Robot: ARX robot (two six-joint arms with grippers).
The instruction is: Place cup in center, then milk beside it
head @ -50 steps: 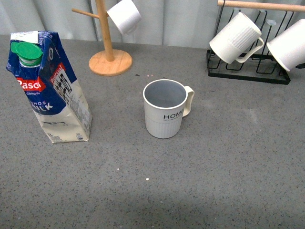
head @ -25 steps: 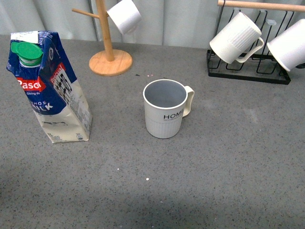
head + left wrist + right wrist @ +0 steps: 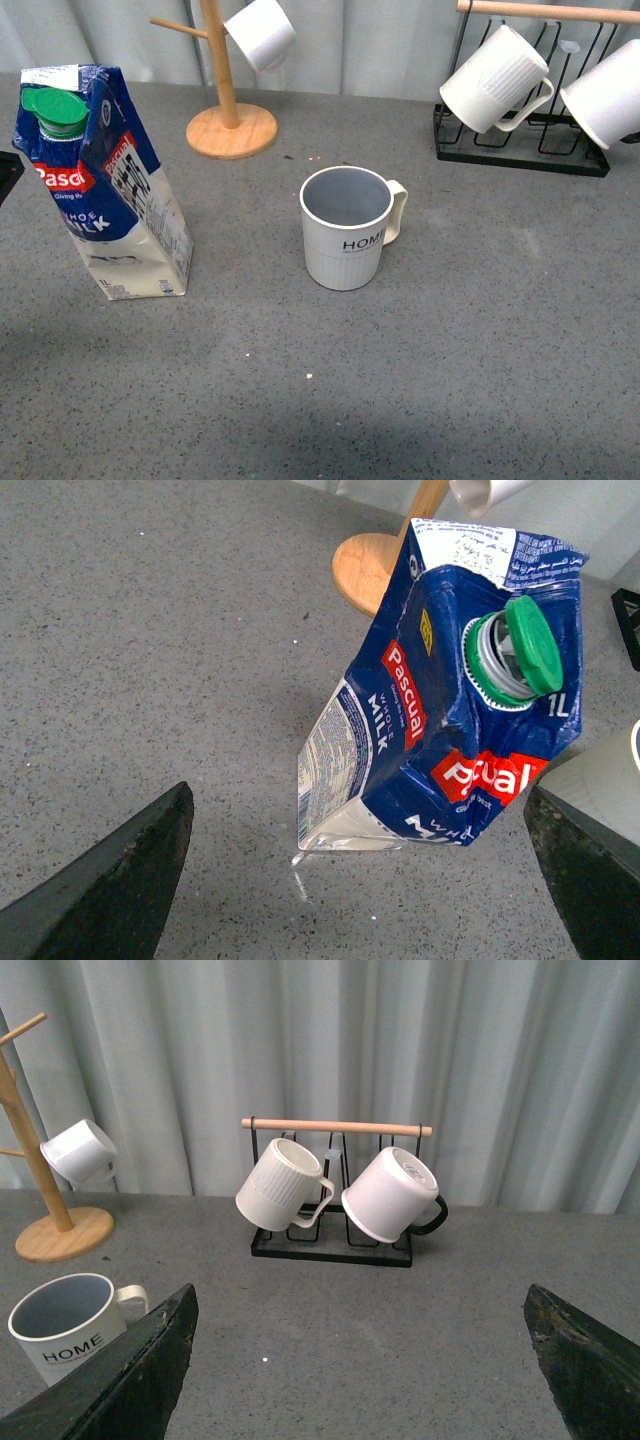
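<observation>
Grey speckled table (image 3: 480, 360) carries the smooth white "HOME" mug (image 3: 345, 240) upright near its middle; that step appears complete. Dark blue and white gable-top milk carton (image 3: 100, 190) stands well apart, to the robot's left, its top dented. Left pincer (image 3: 355, 805) is spread wide, empty, facing the carton. Right pincer (image 3: 360, 1295) is likewise spread and empty. Recommendation: grip the carton's lower, firmer body squarely, avoid crushing, and set it just beside the mug without knocking it.
</observation>
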